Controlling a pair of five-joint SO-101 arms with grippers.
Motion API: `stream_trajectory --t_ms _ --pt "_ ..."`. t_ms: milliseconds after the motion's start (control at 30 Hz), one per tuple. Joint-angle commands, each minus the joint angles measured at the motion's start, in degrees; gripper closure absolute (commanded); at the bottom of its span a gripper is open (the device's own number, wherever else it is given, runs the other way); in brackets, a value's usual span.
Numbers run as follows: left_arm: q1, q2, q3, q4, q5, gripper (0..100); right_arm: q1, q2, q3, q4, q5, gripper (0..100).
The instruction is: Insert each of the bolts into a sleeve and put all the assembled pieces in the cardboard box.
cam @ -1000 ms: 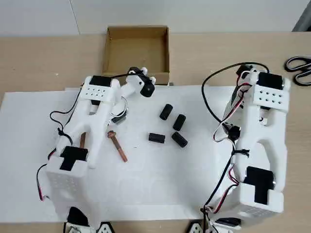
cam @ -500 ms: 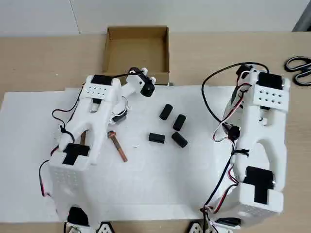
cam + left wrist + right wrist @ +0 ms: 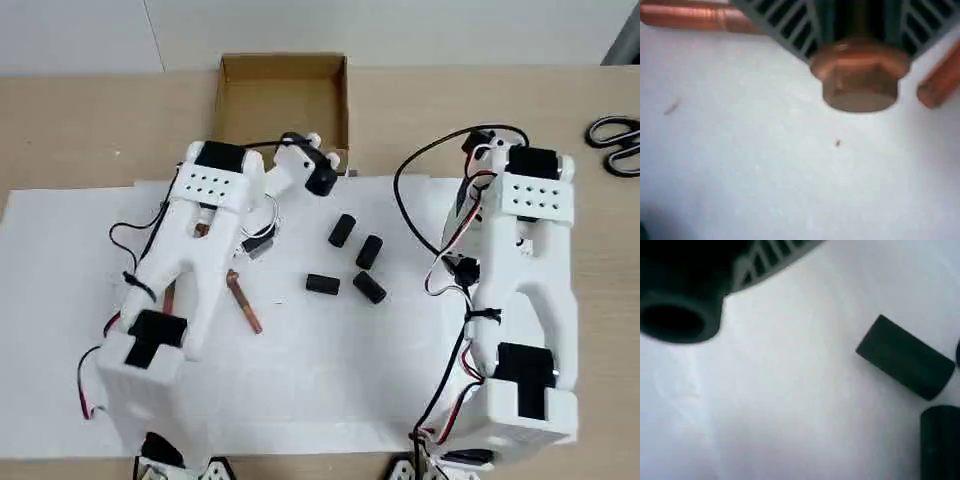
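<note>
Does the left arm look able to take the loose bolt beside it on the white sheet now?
Probably not yet: the left tool is shut on another bolt. The loose bolt itself lies uncovered, with nothing on it.

- Left arm: white, with its base at the table's near edge toward the left corner. It stretches toward the far edge, leaning slightly right, and its far end bends down to the table.
- Left gripper: low over the table, jaws closed on a bolt whose head sticks out.
- Right arm: white, with its base at the near edge toward the right corner. It runs almost straight toward the far edge, and its far end is folded down.
- Right gripper: just above the table, jaws closed on a sleeve with its open end showing.
</note>
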Motion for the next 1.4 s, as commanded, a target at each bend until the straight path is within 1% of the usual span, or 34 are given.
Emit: stream_trajectory --t_ms 0,133,267,300,400,433,533,600,700,833,1000,1133,1233,1367 --pt "0.09 -7.21 -2.86 1.49 3.34 99 -0.22 -3.38 -0.18 0.84 0.26 99.5" --pt "0.00 -12.66 -2.86 1.14 8.35 99 -0.31 -7.16 -0.18 0.84 0.44 99.5" --pt "-0.35 -18.02 -2.86 1.41 10.81 99 -2.07 -15.16 0.00 0.84 1.05 99.5" --pt "-0.26 -18.90 -2.86 1.49 12.40 99 -2.95 -17.36 0.35 0.84 2.29 99.5" --pt "-0.26 -21.80 -2.95 2.55 20.66 99 -6.46 -23.52 2.81 0.84 7.47 99.5" --pt "-0.26 -23.12 -2.95 2.81 21.80 99 -7.43 -25.89 4.04 0.84 8.62 99.5" --pt "-0.26 -28.84 -2.77 3.69 22.07 99 -9.01 -34.07 7.65 0.84 11.25 99.5" --pt "-0.35 -32.79 -2.59 2.02 22.07 100 -9.63 -38.73 10.02 0.57 12.92 99.5" --pt "-0.35 -39.21 -2.59 -2.02 22.86 100 -10.24 -45.49 12.22 0.22 13.01 99.5" --pt "-0.26 -46.42 -1.98 -5.01 29.54 100 -10.33 -52.53 15.30 0.22 13.01 99.6" --pt "-0.35 -54.59 5.05 -7.30 39.03 100 -10.33 -60.09 18.73 0.13 12.84 99.6" --pt "0.18 -62.59 14.90 -9.23 47.56 100 -10.42 -66.51 23.65 0.13 12.84 99.6" --pt "-0.18 -69.80 25.01 -14.33 53.27 100 -10.42 -72.48 27.60 -0.13 12.84 99.6" --pt "0.18 -83.16 40.40 -23.38 56.62 100 -10.42 -81.63 34.81 -3.30 12.84 99.6"
